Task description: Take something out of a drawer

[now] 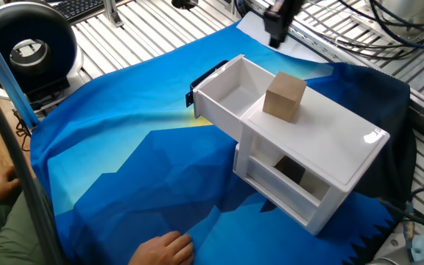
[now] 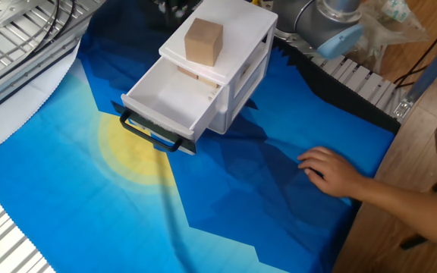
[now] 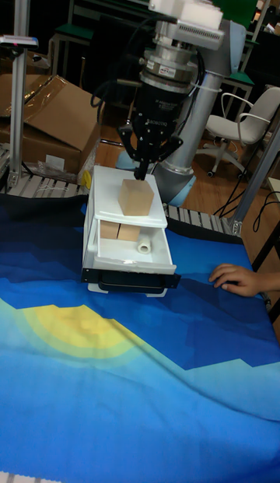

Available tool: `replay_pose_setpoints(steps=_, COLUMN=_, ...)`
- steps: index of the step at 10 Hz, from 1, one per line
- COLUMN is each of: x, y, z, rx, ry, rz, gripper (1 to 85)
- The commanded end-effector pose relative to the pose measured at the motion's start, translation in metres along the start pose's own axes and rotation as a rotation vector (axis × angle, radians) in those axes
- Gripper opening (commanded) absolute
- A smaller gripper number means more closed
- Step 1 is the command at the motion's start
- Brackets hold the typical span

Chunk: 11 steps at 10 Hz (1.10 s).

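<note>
The tan wooden cube [image 1: 284,96] [image 2: 203,42] [image 3: 136,197] stands alone on the flat top of the white drawer unit [image 1: 344,136]. The drawer [image 1: 227,92] [image 2: 169,98] [image 3: 128,257] with the black bar handle [image 1: 206,76] [image 2: 154,136] [image 3: 128,281] is pulled out. My gripper [image 1: 275,33] [image 3: 141,172] hangs above and behind the cube, clear of it and holding nothing. In the other fixed view it is only a dark blur at the top edge. The tall fixed view shows other wooden blocks [image 3: 115,230] and a white cylinder [image 3: 144,247] lying in the drawer.
The unit stands on a blue and yellow cloth [image 1: 124,162]. Its long side has an opening with something dark inside. A person's hand [image 1: 164,249] [image 2: 332,171] [image 3: 233,277] rests on the cloth near the unit. A black round device [image 1: 28,48] stands at the far left.
</note>
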<state>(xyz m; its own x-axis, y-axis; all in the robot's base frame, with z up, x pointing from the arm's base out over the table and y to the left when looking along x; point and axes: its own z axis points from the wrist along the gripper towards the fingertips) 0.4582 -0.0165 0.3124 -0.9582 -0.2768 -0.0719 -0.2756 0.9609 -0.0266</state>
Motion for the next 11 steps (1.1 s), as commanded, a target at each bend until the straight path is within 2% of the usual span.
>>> replay_pose_setpoints(steps=1, x=-0.034, y=0.000, z=0.006, rx=0.019, ry=-0.059, rz=-0.010, gripper=1.0)
replay_pose_setpoints(steps=4, x=-0.051, y=-0.001, z=0.005, rx=0.022, ry=-0.122, rz=-0.020, gripper=1.0)
replay_pose_setpoints(steps=5, x=-0.050, y=-0.001, z=0.005, rx=0.024, ry=-0.118, rz=-0.015, gripper=1.0)
replay_pose_setpoints(steps=6, x=-0.036, y=-0.017, z=0.005, rx=0.084, ry=-0.066, rz=-0.047, gripper=8.3)
replay_pose_setpoints(steps=7, x=-0.012, y=-0.013, z=0.006, rx=0.066, ry=0.028, rz=-0.079, gripper=31.3)
replay_pose_setpoints(steps=8, x=-0.010, y=-0.015, z=0.006, rx=0.072, ry=0.037, rz=-0.113, gripper=39.7)
replay_pose_setpoints(steps=10, x=0.004, y=-0.004, z=-0.014, rx=0.052, ry=0.027, rz=-0.134, gripper=42.3)
replay_pose_setpoints(steps=11, x=0.006, y=-0.003, z=-0.015, rx=0.047, ry=0.027, rz=-0.135, gripper=25.0)
